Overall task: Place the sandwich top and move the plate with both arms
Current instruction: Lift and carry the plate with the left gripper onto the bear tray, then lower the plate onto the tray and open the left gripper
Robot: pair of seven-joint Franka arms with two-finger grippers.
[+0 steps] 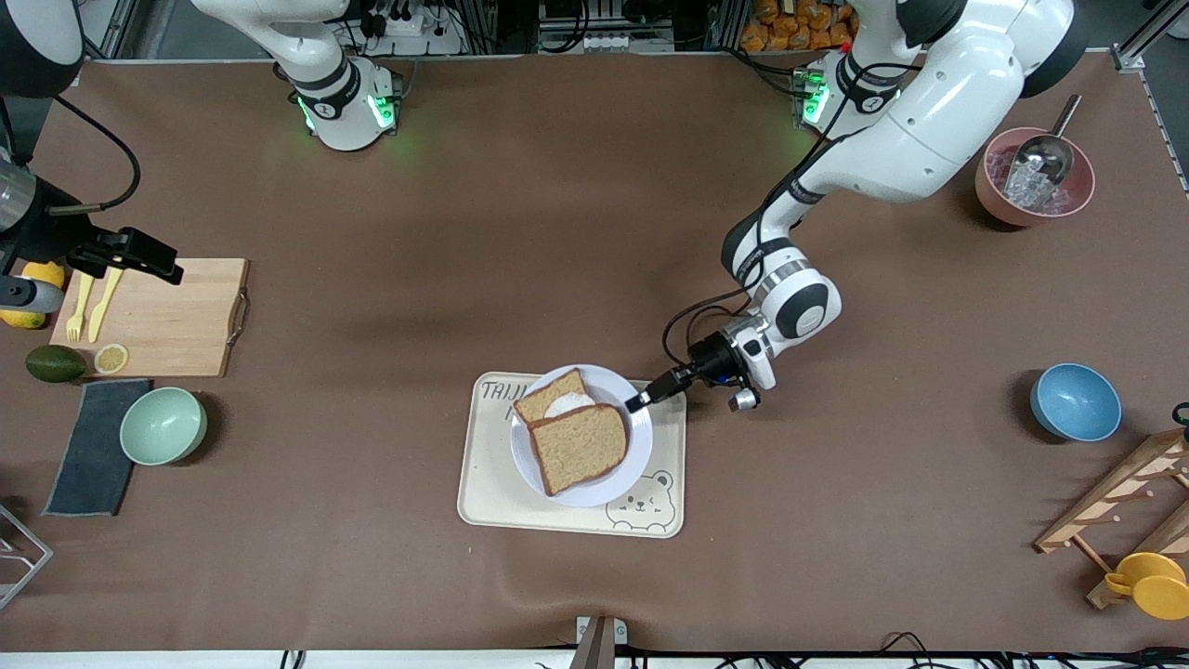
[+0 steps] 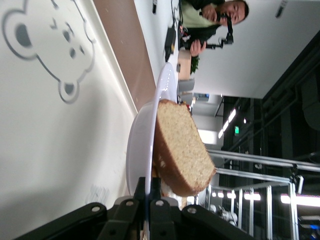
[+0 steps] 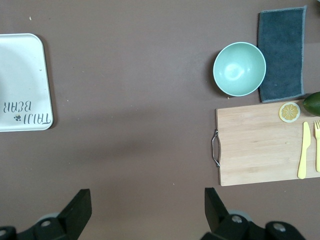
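The pale plate (image 1: 637,444) is held above the cream bear tray (image 1: 490,491) in the middle of the table. The sandwich top (image 1: 580,446) lies on the plate, overlapping the egg slice (image 1: 555,398) and shifted nearer the front camera. My left gripper (image 1: 637,402) is shut on the plate's rim at the side toward the left arm's end. In the left wrist view, the black fingers (image 2: 141,189) pinch the thin plate (image 2: 137,150) edge, with the sandwich top (image 2: 182,150) just past them. My right gripper (image 1: 149,258) hangs open and empty over the cutting board's edge, and the right gripper (image 3: 148,210) shows only brown table between its fingers.
A wooden cutting board (image 1: 158,321) with yellow cutlery, a green bowl (image 1: 163,425), a dark cloth (image 1: 93,451) and an avocado (image 1: 55,363) lie at the right arm's end. At the left arm's end are a blue bowl (image 1: 1075,401), a pink bowl with scoop (image 1: 1034,177) and a wooden rack (image 1: 1124,502).
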